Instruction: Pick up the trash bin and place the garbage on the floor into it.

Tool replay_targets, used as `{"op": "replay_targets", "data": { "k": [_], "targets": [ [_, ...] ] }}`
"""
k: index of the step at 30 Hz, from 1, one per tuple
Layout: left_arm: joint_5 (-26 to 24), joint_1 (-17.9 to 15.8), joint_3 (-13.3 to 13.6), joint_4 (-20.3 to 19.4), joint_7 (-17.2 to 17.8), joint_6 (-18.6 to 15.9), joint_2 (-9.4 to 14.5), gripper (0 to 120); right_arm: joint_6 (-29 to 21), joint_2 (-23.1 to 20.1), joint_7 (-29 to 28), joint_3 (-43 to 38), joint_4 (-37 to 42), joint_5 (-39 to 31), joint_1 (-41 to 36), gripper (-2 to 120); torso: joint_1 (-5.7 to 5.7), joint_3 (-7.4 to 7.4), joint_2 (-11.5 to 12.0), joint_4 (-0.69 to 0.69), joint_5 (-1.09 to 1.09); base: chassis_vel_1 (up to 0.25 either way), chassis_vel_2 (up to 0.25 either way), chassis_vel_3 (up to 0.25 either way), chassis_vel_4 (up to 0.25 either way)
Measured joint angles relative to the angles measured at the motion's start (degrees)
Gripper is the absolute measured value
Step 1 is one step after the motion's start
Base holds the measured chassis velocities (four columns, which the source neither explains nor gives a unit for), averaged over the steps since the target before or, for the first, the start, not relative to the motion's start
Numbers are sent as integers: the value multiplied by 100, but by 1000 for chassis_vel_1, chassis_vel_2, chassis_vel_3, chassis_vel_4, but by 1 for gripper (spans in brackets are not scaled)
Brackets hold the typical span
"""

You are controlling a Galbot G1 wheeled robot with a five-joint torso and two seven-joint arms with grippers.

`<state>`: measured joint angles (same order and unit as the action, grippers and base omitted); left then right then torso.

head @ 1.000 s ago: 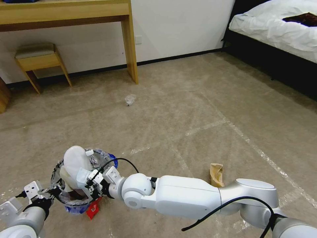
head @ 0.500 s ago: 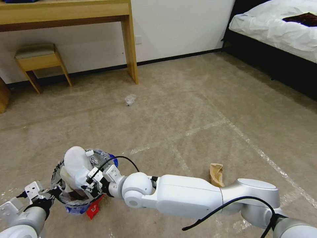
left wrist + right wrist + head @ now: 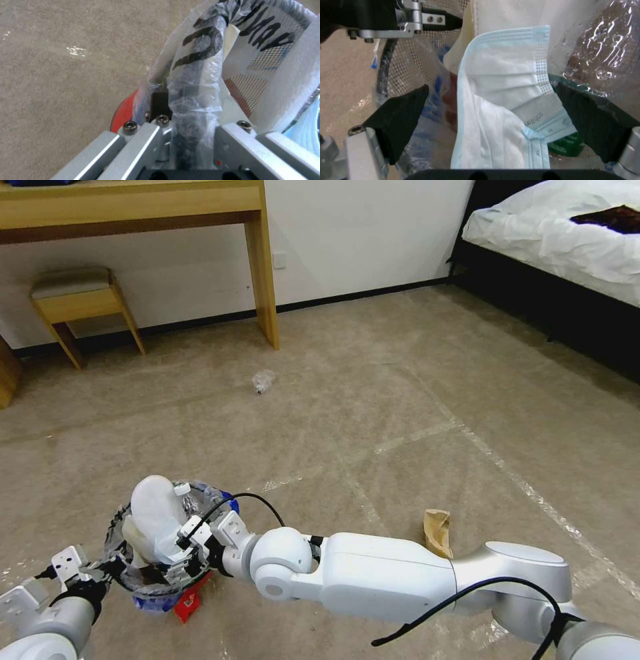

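The trash bin [image 3: 143,587], a dark mesh bin lined with a clear plastic bag, hangs just above the carpet at the lower left. My left gripper [image 3: 108,569] is shut on its bag-wrapped rim [image 3: 196,87]. My right gripper [image 3: 187,552] hovers over the bin's mouth with its jaws wide apart. A light blue face mask [image 3: 501,100] lies loose between its black fingers [image 3: 398,120], inside the bin. A white slipper sole [image 3: 152,501] and a clear bottle [image 3: 188,499] stick up out of the bin. On the floor lie a red wrapper [image 3: 189,601], a brown cardboard scrap [image 3: 438,532] and a clear plastic scrap [image 3: 263,380].
A wooden desk [image 3: 263,267] and a small stool [image 3: 77,300] stand against the back wall at the left. A bed [image 3: 560,240] with white bedding fills the far right corner. Open carpet with shiny tape lines [image 3: 507,473] lies between them.
My right arm has shifted slightly to the right and its gripper sits a touch higher over the bin. The bin, the left gripper and the floor litter have stayed put.
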<state>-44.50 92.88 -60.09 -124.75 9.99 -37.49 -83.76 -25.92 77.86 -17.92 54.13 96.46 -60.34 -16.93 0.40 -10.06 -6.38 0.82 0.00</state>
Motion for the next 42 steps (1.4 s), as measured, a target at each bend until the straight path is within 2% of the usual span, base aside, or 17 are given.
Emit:
{"op": "replay_targets", "data": {
  "k": [17,24,42],
  "targets": [
    [-32,-32,-65,103,1,-3,79,1,-197,-137,-310,-194,487,-136,167,95,0,0,0,0,0,0,0,0,0],
    [-46,-88,-66,202,18,-16,105,1,-312,-233,-459,-541,797,-231,135,93,0,0,0,0,0,0,0,0,0],
    [-89,-77,-189,283,30,-25,211,1,-461,-278,-539,-1611,985,-353,-176,92,0,0,0,0,-1,0,0,0,0]
  ]
}}
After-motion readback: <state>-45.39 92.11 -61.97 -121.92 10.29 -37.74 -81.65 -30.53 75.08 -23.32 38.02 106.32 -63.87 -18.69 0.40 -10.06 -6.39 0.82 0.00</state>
